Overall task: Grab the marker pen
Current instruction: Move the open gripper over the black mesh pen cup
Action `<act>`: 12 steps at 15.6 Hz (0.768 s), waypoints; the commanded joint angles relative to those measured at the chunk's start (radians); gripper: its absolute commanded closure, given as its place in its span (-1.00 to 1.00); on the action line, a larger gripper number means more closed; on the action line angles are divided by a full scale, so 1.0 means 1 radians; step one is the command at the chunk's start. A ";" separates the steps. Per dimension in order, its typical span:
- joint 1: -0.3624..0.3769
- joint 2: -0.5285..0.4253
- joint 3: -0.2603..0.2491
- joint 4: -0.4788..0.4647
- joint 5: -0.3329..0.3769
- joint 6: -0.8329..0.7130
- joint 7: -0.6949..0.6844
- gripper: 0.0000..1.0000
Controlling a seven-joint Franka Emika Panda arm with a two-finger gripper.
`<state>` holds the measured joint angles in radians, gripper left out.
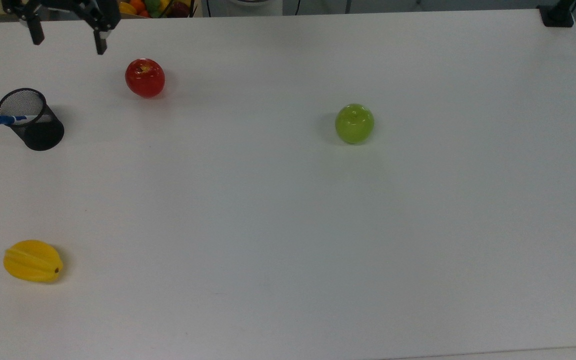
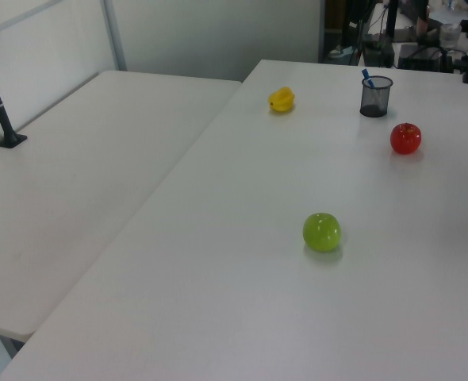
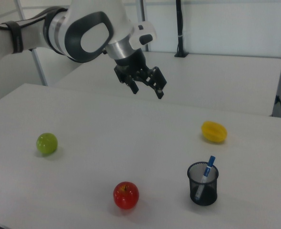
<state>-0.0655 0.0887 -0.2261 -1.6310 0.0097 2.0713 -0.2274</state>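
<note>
Marker pen: leaning blue cap up inside black mesh pen cup on counter; hand, wide open and empty, above and apart from cup, should descend to straddle the protruding cap.

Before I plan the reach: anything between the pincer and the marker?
No: in the top view, bare table separates pincer and marker.

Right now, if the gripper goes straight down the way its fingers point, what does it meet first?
Probably bare table. The gripper, open, hangs high, and in the top view it sits between the mesh cup holding the marker pen and the red apple, over neither, though depth is uncertain.
</note>
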 commanded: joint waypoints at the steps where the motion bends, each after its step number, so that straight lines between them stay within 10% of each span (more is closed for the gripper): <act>1: -0.020 0.026 -0.047 -0.020 -0.011 0.105 -0.006 -1.00; 12: -0.086 0.149 -0.099 -0.101 -0.010 0.421 0.014 -0.69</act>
<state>-0.1522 0.2309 -0.3051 -1.7015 0.0098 2.4294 -0.2260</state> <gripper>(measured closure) 0.075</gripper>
